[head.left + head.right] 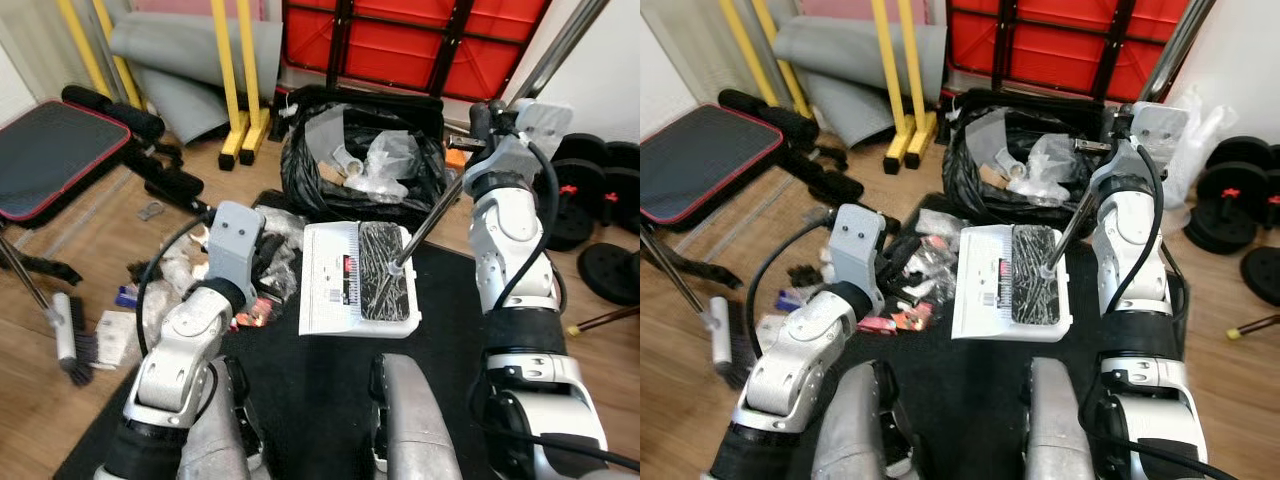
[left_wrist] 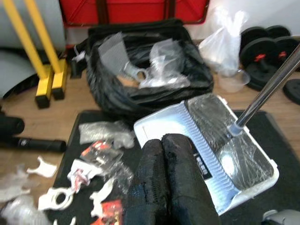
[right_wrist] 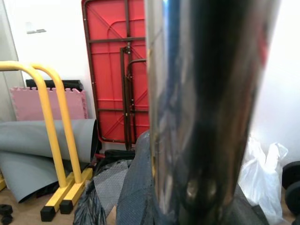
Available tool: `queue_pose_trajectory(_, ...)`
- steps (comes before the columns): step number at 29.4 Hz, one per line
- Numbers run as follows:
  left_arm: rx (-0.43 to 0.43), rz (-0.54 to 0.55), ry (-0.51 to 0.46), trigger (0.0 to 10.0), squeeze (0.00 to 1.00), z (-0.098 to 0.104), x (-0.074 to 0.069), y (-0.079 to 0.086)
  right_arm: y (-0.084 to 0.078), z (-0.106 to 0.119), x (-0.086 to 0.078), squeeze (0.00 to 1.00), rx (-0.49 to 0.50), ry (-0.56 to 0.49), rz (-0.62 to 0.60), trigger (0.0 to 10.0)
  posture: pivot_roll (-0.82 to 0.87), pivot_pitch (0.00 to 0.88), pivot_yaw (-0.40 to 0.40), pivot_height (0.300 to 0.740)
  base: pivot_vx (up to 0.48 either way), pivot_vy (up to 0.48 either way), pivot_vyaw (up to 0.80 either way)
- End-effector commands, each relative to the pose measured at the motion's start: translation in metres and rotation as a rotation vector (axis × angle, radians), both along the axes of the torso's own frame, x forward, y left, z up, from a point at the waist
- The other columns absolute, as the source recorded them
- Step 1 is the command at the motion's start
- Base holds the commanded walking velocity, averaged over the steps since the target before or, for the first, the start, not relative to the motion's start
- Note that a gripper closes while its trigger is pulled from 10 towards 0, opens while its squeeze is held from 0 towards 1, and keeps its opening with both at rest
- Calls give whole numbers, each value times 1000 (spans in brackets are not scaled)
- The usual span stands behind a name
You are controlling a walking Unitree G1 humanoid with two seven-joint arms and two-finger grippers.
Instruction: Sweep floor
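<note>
Right gripper [image 1: 480,118] is clenched on the dustpan handle [image 1: 430,215], running down-left to the dustpan [image 1: 330,275]; litter [image 2: 89,159] sits left, nearer the clenched, empty left gripper [image 2: 171,183].

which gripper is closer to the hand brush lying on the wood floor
Left. The left gripper hangs over the litter at the black mat's edge, a short way from the hand brush. The right gripper is up on the dustpan handle, across the mat.
</note>
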State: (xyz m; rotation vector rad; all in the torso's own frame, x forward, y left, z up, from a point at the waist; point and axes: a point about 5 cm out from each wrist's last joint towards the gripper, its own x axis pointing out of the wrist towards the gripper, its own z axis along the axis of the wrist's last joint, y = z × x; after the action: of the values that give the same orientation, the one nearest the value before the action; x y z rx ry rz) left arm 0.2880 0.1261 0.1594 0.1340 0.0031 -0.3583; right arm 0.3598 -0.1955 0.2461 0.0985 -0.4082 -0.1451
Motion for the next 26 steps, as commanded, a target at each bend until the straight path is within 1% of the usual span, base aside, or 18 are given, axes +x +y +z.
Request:
queue_pose_trajectory(1,-6,-55,20,10000,0,-2,-5,-3,-3,23,-3,0,-1,-118,-11,10000,-123,187,-80,510,0,0,0)
queue_pose_trajectory(2,-10,-67,24,10000,0,-2,-9,-3,-3,27,-1,0,1,-126,-14,10000,-116,222,-81,505,0,0,0)
queue_pose_trajectory(5,-20,-81,30,10000,0,-2,-13,-4,-3,30,2,0,4,-132,-16,10000,-115,226,-81,500,0,0,0)
queue_pose_trajectory(6,-29,-93,35,10000,0,-2,-17,-3,-3,33,3,0,6,-138,-17,10000,-109,245,-81,495,0,0,0)
queue_pose_trajectory(7,-29,-93,35,10000,0,-2,-17,-3,-3,33,3,0,6,-138,-17,10000,-109,245,-81,495,0,0,0)
queue_pose_trajectory(8,-39,-105,38,10000,0,-1,-22,-3,-3,36,5,0,9,-146,-18,10000,-100,270,-80,490,0,0,0)
queue_pose_trajectory(9,-39,-105,38,10000,0,-1,-22,-3,-3,36,5,0,9,-146,-18,10000,-100,270,-80,490,0,0,0)
queue_pose_trajectory(11,-50,-120,41,10000,0,1,-31,-1,-5,42,8,0,15,-159,-20,10000,-84,303,-78,480,0,0,0)
queue_pose_trajectory(12,-50,-120,41,10000,0,1,-31,-1,-5,42,8,0,15,-159,-20,10000,-84,303,-78,480,0,0,0)
queue_pose_trajectory(13,-53,-125,41,10000,0,2,-34,-1,-7,44,10,0,17,-161,-22,10000,-84,303,-78,475,0,0,0)
queue_pose_trajectory(15,-53,-125,41,10000,0,2,-34,-1,-7,44,10,0,17,-161,-22,10000,-84,303,-78,475,0,0,0)
queue_pose_trajectory(16,-55,-126,41,10000,0,3,-37,-1,-8,46,11,0,18,-165,-25,10000,-76,319,-76,470,0,0,0)
queue_pose_trajectory(17,-55,-126,41,10000,0,3,-37,-1,-8,46,11,0,18,-165,-25,10000,-76,319,-76,470,0,0,0)
queue_pose_trajectory(18,-53,-123,40,10000,0,6,-43,-1,-12,49,13,0,20,-173,-34,10000,-64,339,-76,460,0,0,0)
queue_pose_trajectory(26,-38,-108,42,10000,0,10,-49,0,-17,53,17,0,23,-183,-45,10000,-58,359,-77,430,0,0,0)
